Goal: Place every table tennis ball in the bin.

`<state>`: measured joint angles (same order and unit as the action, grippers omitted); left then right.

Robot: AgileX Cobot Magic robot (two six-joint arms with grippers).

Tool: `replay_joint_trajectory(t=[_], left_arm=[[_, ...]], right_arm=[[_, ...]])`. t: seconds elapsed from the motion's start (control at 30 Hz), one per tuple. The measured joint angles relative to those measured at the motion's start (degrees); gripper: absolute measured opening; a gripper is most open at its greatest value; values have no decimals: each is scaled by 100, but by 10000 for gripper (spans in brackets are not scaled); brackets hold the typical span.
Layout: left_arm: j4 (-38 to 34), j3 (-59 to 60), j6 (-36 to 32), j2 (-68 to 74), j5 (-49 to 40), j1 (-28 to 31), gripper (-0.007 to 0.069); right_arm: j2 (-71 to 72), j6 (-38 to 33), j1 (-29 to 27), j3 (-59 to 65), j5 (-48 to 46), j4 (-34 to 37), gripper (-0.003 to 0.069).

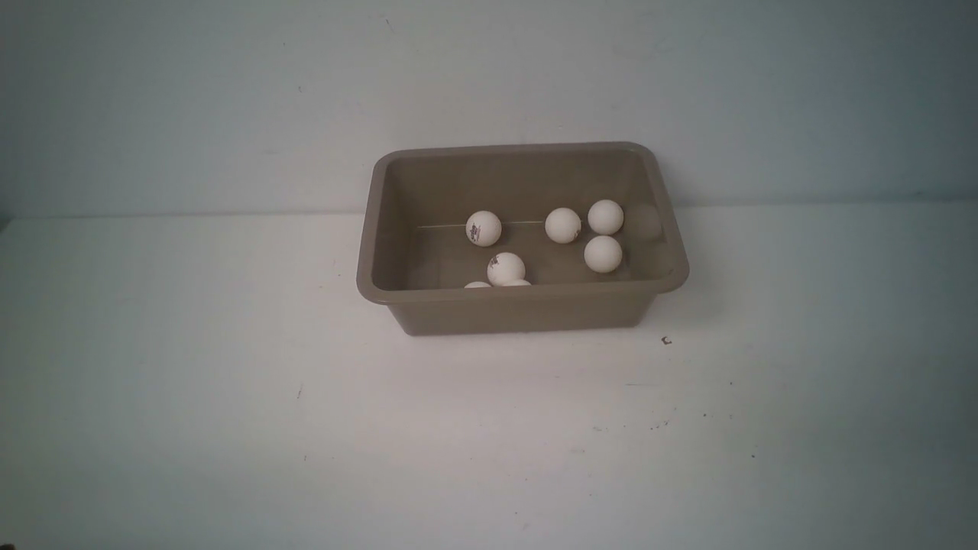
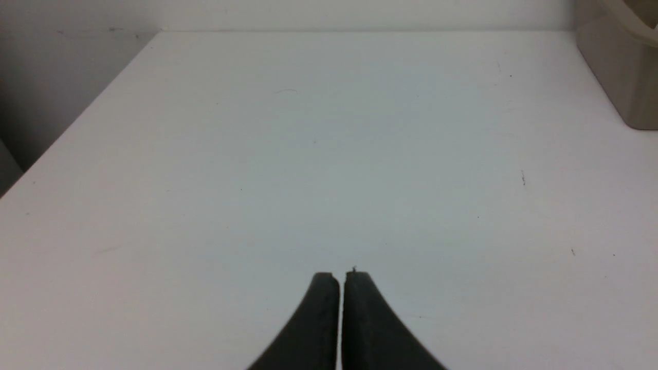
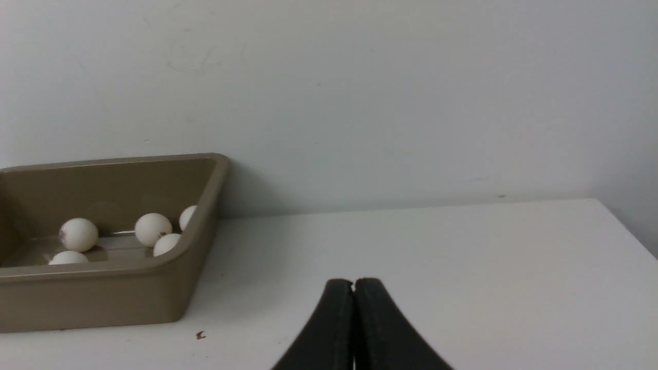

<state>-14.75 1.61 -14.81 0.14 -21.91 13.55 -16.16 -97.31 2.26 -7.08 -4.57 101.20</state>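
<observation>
In the front view, the bin (image 1: pixel 522 305) sits on the white table (image 1: pixel 229 428), a little above the middle of the frame. It is close to the wall (image 1: pixel 489 76) behind it. White table tennis balls (image 1: pixel 563 225) lie inside the bin. Five show in full. Two more peek over the near rim, low in the bin. Three balls sit close together on the right side. Two have small dark marks and sit nearer the middle. No ball lies on the table. No arm shows here.

In the left wrist view, the left gripper (image 2: pixel 342 280) is at the bottom middle of the frame. Its two black fingers (image 2: pixel 318 329) are pressed together and hold nothing. Bare white table is under it. A corner of the bin shows at the upper right edge.

In the right wrist view, the right gripper (image 3: pixel 353 285) is at the bottom middle. Its fingers (image 3: pixel 380 334) are closed too, with nothing between them. The bin is at the left, with five balls showing inside. A tiny dark speck (image 3: pixel 200 335) lies on the table just in front of the bin.
</observation>
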Motion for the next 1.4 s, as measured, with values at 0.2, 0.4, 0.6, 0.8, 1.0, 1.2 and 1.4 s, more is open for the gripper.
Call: replay_joint_trajectory(t=[0.2,0.4,0.6,0.8,1.0,1.2,1.4], left_arm=[[0,0,0,0,-2,0,-4],[0,0,0,0,-2,0,-4],[0,0,0,0,-2,0,-4],[0,0,0,0,-7,0,-4],[0,0,0,0,-7,0,-4],[0,0,0,0,-7,0,-4],[0,-5,0,0,-7,0,-4]], right_arm=[[352,6,-318,242,-517,-73,-18],[359,1,-347,247,-572,-85,-18],[363,-107,-347,18,-572,-89,-18],[365,-171,-347,-228,-662,-89,-18],[365,1070,-347,-228,-742,-881,-18],[365,4290,-347,-228,-1226,-4108,-18],[365,7753,-347,-228,-1483,-7388,-18]])
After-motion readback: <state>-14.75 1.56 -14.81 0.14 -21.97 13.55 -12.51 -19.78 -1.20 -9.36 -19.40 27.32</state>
